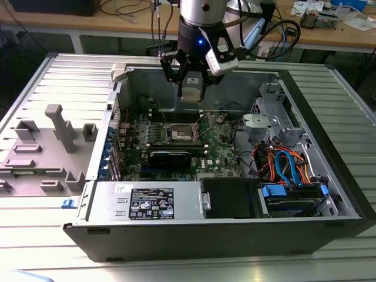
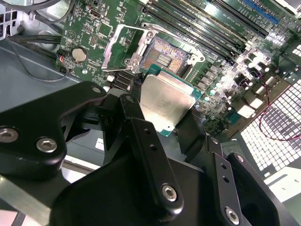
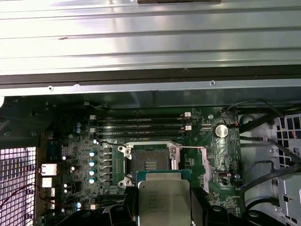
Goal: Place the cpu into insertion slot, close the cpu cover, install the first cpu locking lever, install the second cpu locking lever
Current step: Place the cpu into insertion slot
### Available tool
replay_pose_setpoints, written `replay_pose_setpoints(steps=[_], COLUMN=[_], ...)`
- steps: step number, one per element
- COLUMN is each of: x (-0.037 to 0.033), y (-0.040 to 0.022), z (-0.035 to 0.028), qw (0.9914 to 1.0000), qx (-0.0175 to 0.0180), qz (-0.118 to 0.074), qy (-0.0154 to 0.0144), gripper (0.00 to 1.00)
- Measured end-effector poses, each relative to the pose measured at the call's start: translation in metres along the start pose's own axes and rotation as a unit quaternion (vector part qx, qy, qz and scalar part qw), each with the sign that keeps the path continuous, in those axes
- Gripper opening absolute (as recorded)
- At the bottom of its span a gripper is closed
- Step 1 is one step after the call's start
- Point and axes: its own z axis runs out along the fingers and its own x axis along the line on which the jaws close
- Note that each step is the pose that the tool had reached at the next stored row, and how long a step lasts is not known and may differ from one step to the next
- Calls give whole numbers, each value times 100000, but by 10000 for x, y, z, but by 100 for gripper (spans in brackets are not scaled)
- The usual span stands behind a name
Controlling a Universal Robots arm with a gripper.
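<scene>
The black claw (image 2: 162, 117) pinches the flat square silver-topped cpu (image 2: 164, 101) by two edges, above and just short of the dark-centred, silver-rimmed insertion slot (image 2: 165, 55) beyond its fingertips; placing is in hand, and seemingly calls for squaring chip over socket.

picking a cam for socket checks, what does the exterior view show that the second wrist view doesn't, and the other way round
Exterior view adds the whole open computer case, the grey fixture at the exterior view's left, and the orange and blue cables. Second wrist view adds close detail: the contact field inside the insertion slot, the cpu cover swung open at its edge, and a coin cell. Both share the tool shut on the cpu, held clear of the slot, not yet seated.
</scene>
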Motion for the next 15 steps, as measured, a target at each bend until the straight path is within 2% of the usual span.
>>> replay_pose_setpoints(steps=[15], x=[0], y=[-1], z=[10], qw=[99984], qx=[-37], qz=[1801], qy=[-153], gripper=[55])
